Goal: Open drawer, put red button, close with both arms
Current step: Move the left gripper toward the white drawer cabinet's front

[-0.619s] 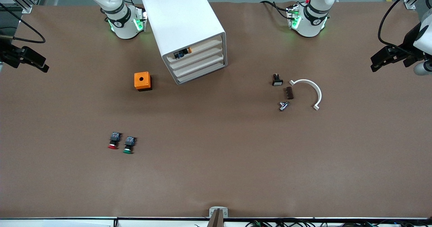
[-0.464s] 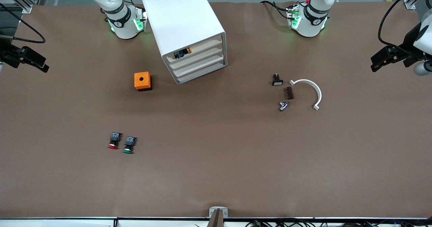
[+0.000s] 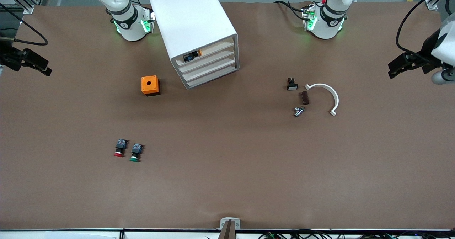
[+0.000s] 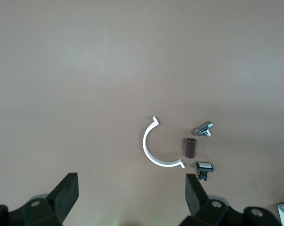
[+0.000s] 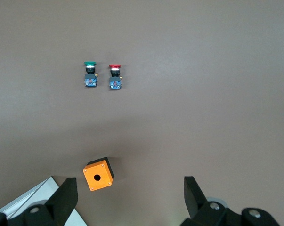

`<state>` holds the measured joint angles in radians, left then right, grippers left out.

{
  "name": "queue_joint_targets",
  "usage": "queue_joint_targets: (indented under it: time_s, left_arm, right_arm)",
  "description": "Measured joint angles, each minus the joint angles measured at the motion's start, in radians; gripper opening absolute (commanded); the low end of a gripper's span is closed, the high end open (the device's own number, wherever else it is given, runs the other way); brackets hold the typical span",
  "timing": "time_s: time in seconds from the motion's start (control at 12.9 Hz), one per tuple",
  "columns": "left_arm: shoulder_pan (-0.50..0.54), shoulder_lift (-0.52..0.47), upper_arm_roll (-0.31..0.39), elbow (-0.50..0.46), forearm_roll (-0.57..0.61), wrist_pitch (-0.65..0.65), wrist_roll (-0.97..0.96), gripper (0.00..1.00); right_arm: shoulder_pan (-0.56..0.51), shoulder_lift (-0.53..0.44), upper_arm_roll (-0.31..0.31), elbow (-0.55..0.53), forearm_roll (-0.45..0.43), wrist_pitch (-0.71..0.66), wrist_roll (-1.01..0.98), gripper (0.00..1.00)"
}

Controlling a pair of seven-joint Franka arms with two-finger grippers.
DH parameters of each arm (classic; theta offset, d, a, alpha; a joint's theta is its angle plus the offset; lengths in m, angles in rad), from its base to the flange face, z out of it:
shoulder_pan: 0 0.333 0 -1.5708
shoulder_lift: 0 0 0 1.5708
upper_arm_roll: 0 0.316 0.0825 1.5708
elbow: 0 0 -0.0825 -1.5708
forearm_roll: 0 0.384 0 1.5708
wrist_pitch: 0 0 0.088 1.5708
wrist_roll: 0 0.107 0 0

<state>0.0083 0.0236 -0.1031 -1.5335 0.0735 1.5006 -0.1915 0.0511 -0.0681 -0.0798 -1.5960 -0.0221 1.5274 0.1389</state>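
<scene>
From the front view we see the left hand (image 3: pixel 392 68) raised over the bench (image 3: pixel 227 182) at the left arm's end, its black fingers pointing toward the middle of the bench. The right hand (image 3: pixel 42 67) hangs over the right arm's end, mirrored in pose. From this angle we cannot tell the spread of either pair of fingers. The white boxy cabinet (image 3: pixel 193 22) stands angled between the two arm bases, smooth plastic with rounded edges; the drawer (image 3: pixel 209 59), second from the top of four alike, sits pushed in. The red button (image 3: pixel 119 148) lies well nearer the camera than the cabinet, toward the right arm's end, just beside a green button (image 3: pixel 135 152). An orange box (image 3: pixel 150 85) with a round hole in its top stands beside the cabinet.

In the left wrist view we see the left hand (image 4: pixel 132 195) spread wide, blunt black fingertips well apart above the brown matte surface. Below lie a white half-ring clip (image 4: pixel 156 147), a small brown block (image 4: pixel 190 147), a shiny metal fitting (image 4: pixel 205 129) and a small white-capped switch (image 4: pixel 204 168), close together.

In the right wrist view the right hand (image 5: pixel 131 197) is likewise wide. The red button (image 5: pixel 115 76) shows its round cap, black body and blue-grey rear block, beside the green button (image 5: pixel 90 74); the orange box (image 5: pixel 98 174) sits near a cabinet corner.
</scene>
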Motion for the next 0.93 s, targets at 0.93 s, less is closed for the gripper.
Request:
queue_joint_targets:
  time_s: [0.93]
  left_arm:
    - [-0.214, 0.432, -0.051, 0.003, -0.147, 0.120, -0.815, 1.00]
  right_arm:
    - [-0.014, 0.011, -0.001, 0.000, 0.000, 0.002, 0.000, 1.00]
